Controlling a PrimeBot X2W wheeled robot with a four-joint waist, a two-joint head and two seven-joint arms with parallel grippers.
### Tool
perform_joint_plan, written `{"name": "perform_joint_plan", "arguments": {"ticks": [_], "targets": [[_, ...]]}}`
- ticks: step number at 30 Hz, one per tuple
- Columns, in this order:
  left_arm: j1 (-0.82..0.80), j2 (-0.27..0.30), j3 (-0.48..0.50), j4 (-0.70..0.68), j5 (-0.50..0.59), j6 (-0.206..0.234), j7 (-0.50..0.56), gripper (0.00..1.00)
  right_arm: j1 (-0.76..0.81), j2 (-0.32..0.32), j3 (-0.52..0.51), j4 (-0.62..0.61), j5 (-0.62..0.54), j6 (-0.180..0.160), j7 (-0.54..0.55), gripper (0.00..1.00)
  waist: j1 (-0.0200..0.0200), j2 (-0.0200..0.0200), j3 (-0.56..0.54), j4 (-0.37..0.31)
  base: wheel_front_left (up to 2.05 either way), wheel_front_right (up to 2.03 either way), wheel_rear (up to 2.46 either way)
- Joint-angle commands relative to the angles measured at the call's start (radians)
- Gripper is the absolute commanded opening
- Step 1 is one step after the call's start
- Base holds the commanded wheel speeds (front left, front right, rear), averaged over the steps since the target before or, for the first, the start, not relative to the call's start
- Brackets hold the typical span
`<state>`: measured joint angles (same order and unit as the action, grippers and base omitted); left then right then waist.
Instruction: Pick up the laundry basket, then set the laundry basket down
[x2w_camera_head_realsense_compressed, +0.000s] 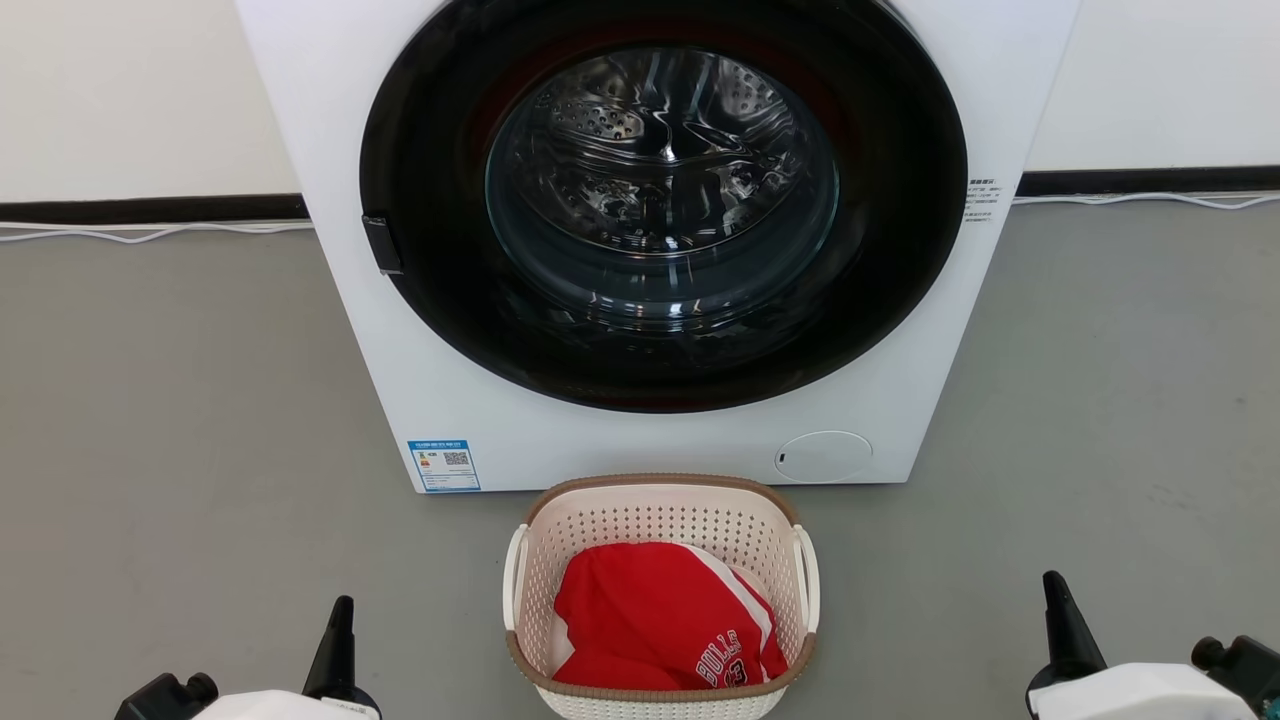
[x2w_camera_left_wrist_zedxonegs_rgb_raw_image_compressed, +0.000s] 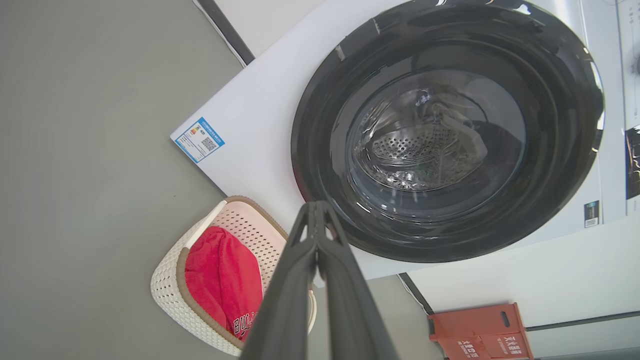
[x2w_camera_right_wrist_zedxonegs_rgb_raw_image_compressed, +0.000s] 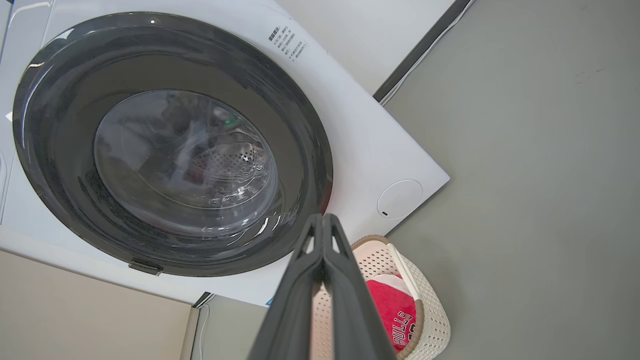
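Small cream-white perforated plastic laundry basket (x2w_camera_head_realsense_compressed: 650, 520), brown woven-look rim: on grey floor (x2w_camera_head_realsense_compressed: 180, 400), head view 6 o'clock, just before white front-load washer (x2w_camera_head_realsense_compressed: 440, 400). Red jersey (x2w_camera_head_realsense_compressed: 650, 610) inside. Left gripper (x2w_camera_head_realsense_compressed: 342, 610) at basket's 9 o'clock, right gripper (x2w_camera_head_realsense_compressed: 1052, 585) at 3 o'clock, both apart from it. Each finger pair pressed together, empty.

The laundry basket (x2w_camera_head_realsense_compressed: 660, 520) is sitting on the floor (x2w_camera_head_realsense_compressed: 180, 450) at the washer's (x2w_camera_head_realsense_compressed: 620, 440) six o'clock, holding a red jersey (x2w_camera_head_realsense_compressed: 650, 610).

Head view down on washer (x2w_camera_head_realsense_compressed: 660, 230) and laundry basket (x2w_camera_head_realsense_compressed: 660, 520); both wrist views askew on the same pair.
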<state>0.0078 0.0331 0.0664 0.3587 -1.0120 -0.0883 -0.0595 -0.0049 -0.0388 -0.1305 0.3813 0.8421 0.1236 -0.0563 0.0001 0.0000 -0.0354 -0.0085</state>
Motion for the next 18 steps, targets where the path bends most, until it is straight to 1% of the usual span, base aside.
{"name": "perform_joint_plan", "arguments": {"ticks": [1,18], "targets": [[-0.055,0.009,0.022,-0.031,-0.033,-0.012,0.011,0.0,-0.06,-0.008,0.01,-0.036,0.042,0.004,0.011,0.0,-0.0001,0.0,0.001,0.0,0.0,0.0,0.0],[-0.073,0.012,0.029,-0.055,-0.197,-0.021,0.058,0.0,-0.072,-0.009,0.012,-0.065,0.253,0.005,0.057,0.0,0.0,0.0,0.012,0.003,0.0,0.0,0.0]]}}
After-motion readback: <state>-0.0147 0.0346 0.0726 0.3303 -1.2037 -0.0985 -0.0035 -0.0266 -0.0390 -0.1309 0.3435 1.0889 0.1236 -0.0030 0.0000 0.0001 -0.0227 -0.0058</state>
